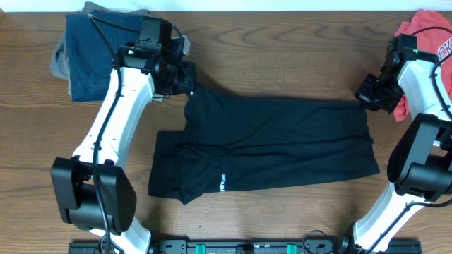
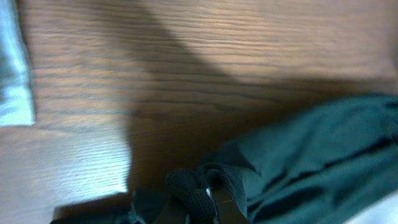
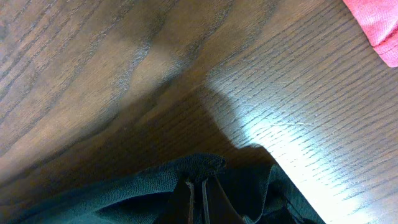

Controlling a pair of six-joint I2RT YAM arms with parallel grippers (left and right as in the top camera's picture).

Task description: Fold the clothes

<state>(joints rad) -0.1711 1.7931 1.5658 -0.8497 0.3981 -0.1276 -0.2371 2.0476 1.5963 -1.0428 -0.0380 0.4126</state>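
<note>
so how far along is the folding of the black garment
Early. Done: the black garment lies spread mostly flat on the table. In hand: the left fingers and right fingers are shut on its two far corners. To do: the folds themselves, it seems; the garment is at full width, nothing like a compact stack.

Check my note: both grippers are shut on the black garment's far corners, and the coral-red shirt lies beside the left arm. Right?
Not quite. The coral-red shirt lies beside the right arm, as the overhead view shows. The rest holds: the left gripper and right gripper are shut on the black garment's far corners.
</note>
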